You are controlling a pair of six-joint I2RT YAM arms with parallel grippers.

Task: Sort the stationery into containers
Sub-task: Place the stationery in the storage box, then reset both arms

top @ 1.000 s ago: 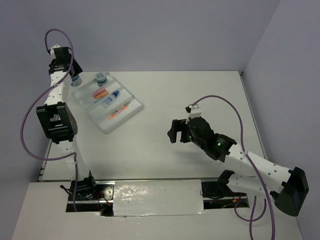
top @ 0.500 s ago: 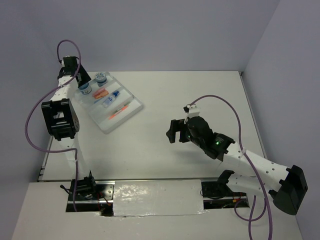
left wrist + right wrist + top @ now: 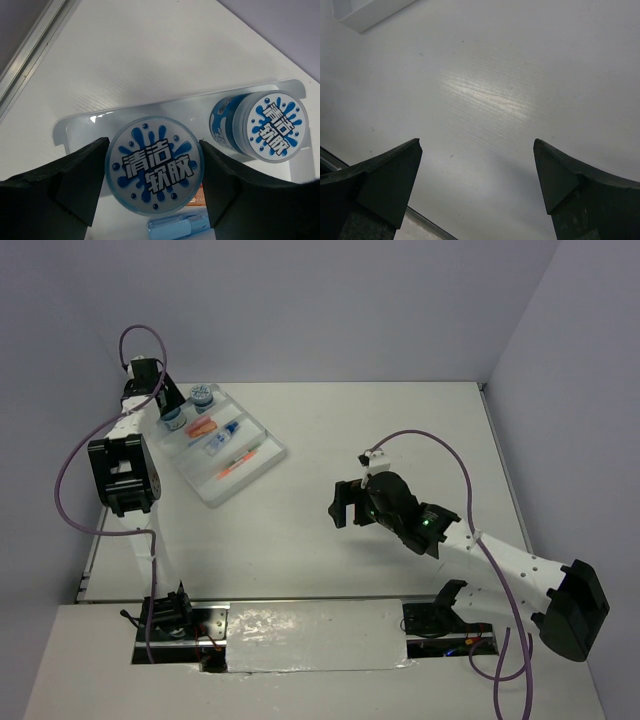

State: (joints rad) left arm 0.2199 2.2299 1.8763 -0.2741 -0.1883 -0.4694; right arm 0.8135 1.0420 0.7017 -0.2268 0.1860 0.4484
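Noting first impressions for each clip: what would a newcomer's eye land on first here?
A round blue-white pot printed with Chinese characters sits between the opening fingers of the left gripper over one end of the white tray, beside a matching pot in it. The right gripper hangs wide open over the table, holding nothing.

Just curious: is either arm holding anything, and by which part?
Left gripper is letting go of a round blue-white pot, fingers at its sides; right gripper holds nothing.

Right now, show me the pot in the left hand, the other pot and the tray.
Pot in the left hand: left wrist view, centre of its printed top.
Other pot [image 3: 276, 126]: left wrist view, centre of its printed top.
Tray [image 3: 214, 498]: top external view, its rim at the near corner.
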